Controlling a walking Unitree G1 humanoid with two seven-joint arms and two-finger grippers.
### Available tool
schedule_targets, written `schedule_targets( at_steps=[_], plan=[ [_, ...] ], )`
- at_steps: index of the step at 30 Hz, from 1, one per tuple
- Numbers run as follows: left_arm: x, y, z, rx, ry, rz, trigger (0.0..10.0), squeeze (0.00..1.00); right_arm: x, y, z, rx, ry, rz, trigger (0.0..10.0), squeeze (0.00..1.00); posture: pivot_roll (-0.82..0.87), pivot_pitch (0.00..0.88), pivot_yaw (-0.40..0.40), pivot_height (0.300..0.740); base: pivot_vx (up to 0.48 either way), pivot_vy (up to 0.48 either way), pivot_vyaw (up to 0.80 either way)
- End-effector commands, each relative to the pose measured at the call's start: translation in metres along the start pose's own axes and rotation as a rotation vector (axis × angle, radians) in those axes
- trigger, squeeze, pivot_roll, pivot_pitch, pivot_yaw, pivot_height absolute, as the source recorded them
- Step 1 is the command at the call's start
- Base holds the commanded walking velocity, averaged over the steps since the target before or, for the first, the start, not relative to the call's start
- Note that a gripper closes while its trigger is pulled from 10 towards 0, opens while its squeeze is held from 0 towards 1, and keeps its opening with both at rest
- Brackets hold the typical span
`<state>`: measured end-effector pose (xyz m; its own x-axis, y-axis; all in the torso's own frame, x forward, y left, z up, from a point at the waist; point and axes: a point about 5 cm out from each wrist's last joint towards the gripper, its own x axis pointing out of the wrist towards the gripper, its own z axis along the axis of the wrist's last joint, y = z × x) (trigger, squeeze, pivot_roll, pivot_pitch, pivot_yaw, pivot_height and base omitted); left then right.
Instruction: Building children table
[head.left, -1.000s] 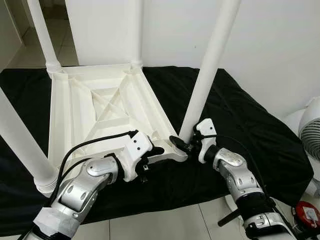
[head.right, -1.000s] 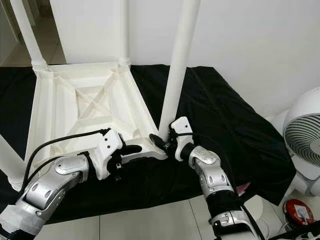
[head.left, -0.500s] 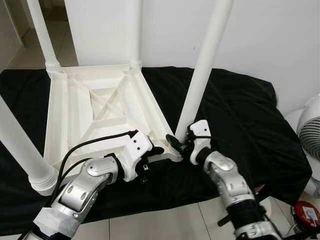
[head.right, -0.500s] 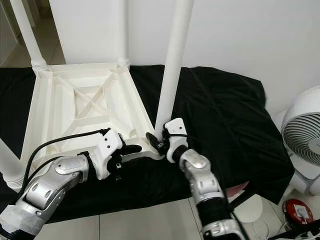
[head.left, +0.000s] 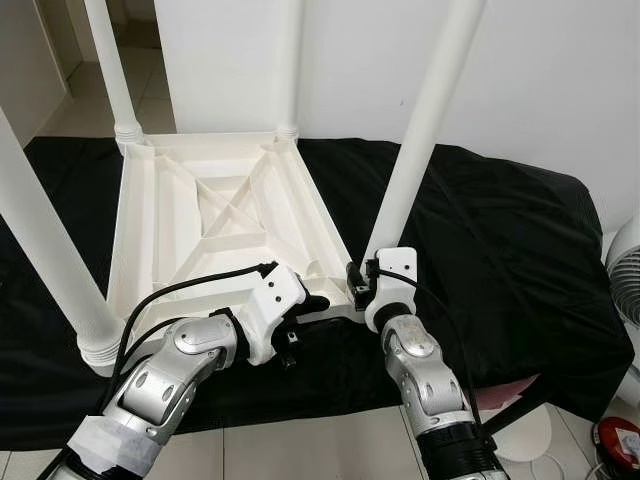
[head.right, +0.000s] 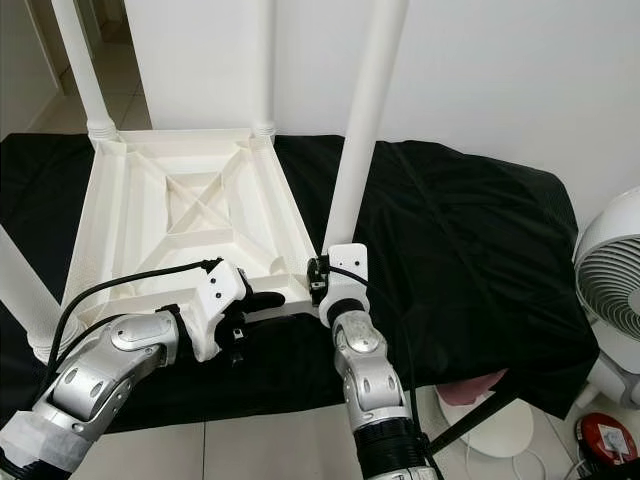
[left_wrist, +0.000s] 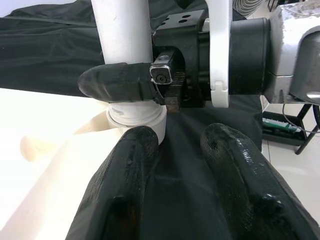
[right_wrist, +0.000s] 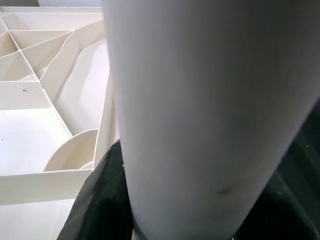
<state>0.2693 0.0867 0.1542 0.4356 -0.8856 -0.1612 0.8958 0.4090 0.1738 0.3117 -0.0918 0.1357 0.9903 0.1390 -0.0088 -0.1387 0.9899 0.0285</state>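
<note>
Inspecting eye views: white table top (head.left: 215, 215) lies upside down on a black cloth (head.left: 500, 240), ribs facing up, legs upright at its corners.
Right gripper (head.left: 362, 283): fingers clamped around the base of the near leg (head.left: 415, 160), at the corner socket.
Left gripper (head.left: 318, 303): fingers spread, resting at the table's near edge, just beside that corner.
Left wrist view: two black fingers (left_wrist: 125, 185) apart over the cloth; one touches the white frame below the leg's collar.
Right wrist view: leg (right_wrist: 210, 110) between the dark fingers (right_wrist: 100, 200), ribbed underside (right_wrist: 40, 100) beside it.
Surroundings: fan (head.right: 610, 270) at the robot's right.
</note>
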Motion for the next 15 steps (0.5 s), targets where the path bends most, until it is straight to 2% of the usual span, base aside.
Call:
schedule_targets(
  at_steps=[1, 2, 3, 4, 5, 15],
  plan=[
    [0.0029, -0.0055, -0.0002, 0.01, 0.007, -0.051, 10.0, 0.0, -0.0006, -0.0057, 0.0002, 0.012, 0.009, -0.045, 10.0, 0.0, 0.05, 0.023, -0.081, 0.74, 0.0, 0.0, 0.0],
    [0.003, -0.0055, -0.0001, 0.009, 0.007, -0.05, 10.0, 0.0, -0.001, -0.004, 0.0002, 0.02, 0.011, -0.041, 10.0, 0.0, 0.05, 0.023, -0.081, 0.74, 0.0, 0.0, 0.0],
    [0.0031, -0.0059, -0.0002, 0.008, 0.007, -0.05, 10.0, 0.0, -0.0015, -0.0021, 0.001, 0.036, 0.01, -0.039, 10.0, 0.46, 0.05, 0.025, -0.084, 0.74, 0.0, 0.0, 0.0],
    [0.0031, -0.0059, -0.0002, 0.008, 0.007, -0.05, 10.0, 0.0, -0.0015, -0.0021, 0.001, 0.036, 0.01, -0.039, 10.0, 0.46, 0.05, 0.025, -0.084, 0.74, 0.0, 0.0, 0.0],
    [0.0031, -0.0063, -0.0006, 0.007, 0.007, -0.049, 10.0, 0.0, -0.0018, -0.0004, 0.0019, 0.052, 0.005, -0.032, 10.0, 1.0, 0.05, 0.025, -0.084, 0.74, 0.0, 0.0, 0.0],
    [0.0029, -0.0081, -0.0023, 0.0, 0.011, -0.041, 10.0, 0.0, -0.0053, 0.0002, 0.0033, 0.063, 0.008, -0.011, 10.0, 1.0, 0.05, 0.043, -0.095, 0.74, 0.0, 0.0, 0.0]
  ],
)
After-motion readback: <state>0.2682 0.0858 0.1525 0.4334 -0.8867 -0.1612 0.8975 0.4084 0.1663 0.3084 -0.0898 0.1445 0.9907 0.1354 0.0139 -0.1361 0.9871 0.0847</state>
